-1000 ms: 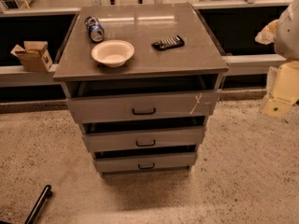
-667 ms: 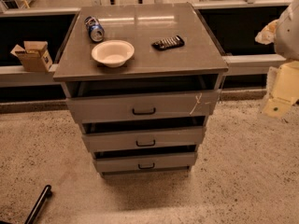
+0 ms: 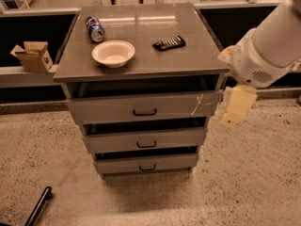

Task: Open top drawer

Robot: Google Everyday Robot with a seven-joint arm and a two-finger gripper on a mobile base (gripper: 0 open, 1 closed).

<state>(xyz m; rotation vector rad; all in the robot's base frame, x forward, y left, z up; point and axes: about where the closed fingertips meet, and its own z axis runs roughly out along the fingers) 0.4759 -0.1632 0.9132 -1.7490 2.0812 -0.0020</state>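
Observation:
The top drawer (image 3: 117, 109) is the widest grey front of the cabinet, with a small black bar handle (image 3: 144, 112) and a white scratch (image 3: 196, 105) near its right end. A dark gap shows above it, under the cabinet top (image 3: 141, 60). Two narrower grey drawer fronts (image 3: 117, 142) sit below it. My gripper (image 3: 233, 107) is the cream-coloured end of my white arm (image 3: 268, 46). It hangs just right of the drawer's right end, level with it and apart from the handle.
On the cabinet top are a white bowl (image 3: 113, 53), a tipped can (image 3: 94, 28) and a black remote (image 3: 169, 43). A cardboard box (image 3: 33, 55) sits on the ledge at the left. A black rod (image 3: 37, 206) lies on the speckled floor at the bottom left.
My arm and gripper have moved left, from the right edge of the view to just beside the cabinet's right side. The drawers have not moved.

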